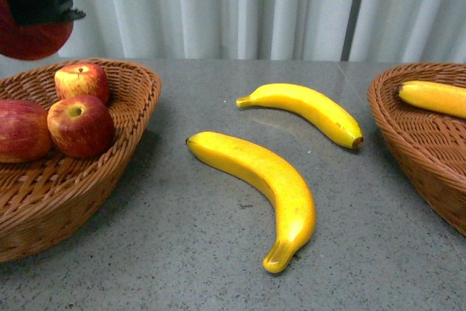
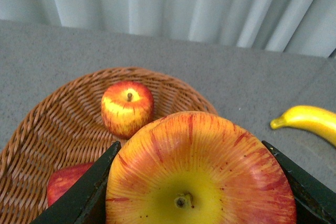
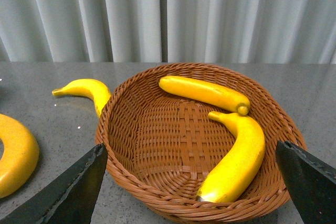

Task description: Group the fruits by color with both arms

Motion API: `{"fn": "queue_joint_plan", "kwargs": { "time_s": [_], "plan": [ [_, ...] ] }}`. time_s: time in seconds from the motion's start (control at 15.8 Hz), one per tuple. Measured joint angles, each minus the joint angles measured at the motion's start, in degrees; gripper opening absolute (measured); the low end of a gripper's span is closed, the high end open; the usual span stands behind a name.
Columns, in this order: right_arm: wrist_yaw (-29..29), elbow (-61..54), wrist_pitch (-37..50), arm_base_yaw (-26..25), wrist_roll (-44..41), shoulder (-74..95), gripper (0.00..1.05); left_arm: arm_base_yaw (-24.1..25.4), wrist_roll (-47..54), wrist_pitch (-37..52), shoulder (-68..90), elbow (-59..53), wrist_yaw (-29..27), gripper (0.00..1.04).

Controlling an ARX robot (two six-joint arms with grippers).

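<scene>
Red apple, clamped in left tool, hangs over the left basket; right tool gapes wide, empty

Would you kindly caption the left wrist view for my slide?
Left gripper holding a red apple over the wicker basket.

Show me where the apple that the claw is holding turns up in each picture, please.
Front view: the held apple is in the top left corner, above the apple basket.
Left wrist view: it fills the lower middle, very close up.
Right wrist view: it is not in this picture.
Shared landmark: the pale curtain at the back, seen in all three views.
</scene>
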Motion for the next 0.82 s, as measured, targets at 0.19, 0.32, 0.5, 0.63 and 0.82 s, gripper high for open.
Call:
{"fn": "queue_joint_plan", "kwargs": {
  "time_s": [0.19, 0.32, 0.5, 0.63, 0.82],
  "plan": [
    [0.02, 0.0, 0.0, 0.0, 0.0, 0.0, 0.98, 1.22, 0.04, -1.2, 2.05, -3.19, 1.16, 0.69],
    [0.0, 0.0, 0.02, 0.0, 0.0, 0.0, 0.98, 0.92, 0.0, -1.36, 2.99, -4.83, 1.7, 0.69],
    [0.0, 0.0, 0.02, 0.0, 0.0, 0.0, 0.98, -4.09, -0.83, -1.68, -0.72, -6.67, 0.68, 0.98],
    [0.0, 0.0, -0.02, 0.0, 0.0, 0.0, 0.98, -4.81, -0.63, -0.66, -4.5, -6.64, -0.24, 0.98],
    [0.0, 0.0, 0.0, 0.0, 0.0, 0.0, 0.98, -6.58, 2.54, 0.98, -12.76, -6.82, -2.54, 0.98]
  ]
}}
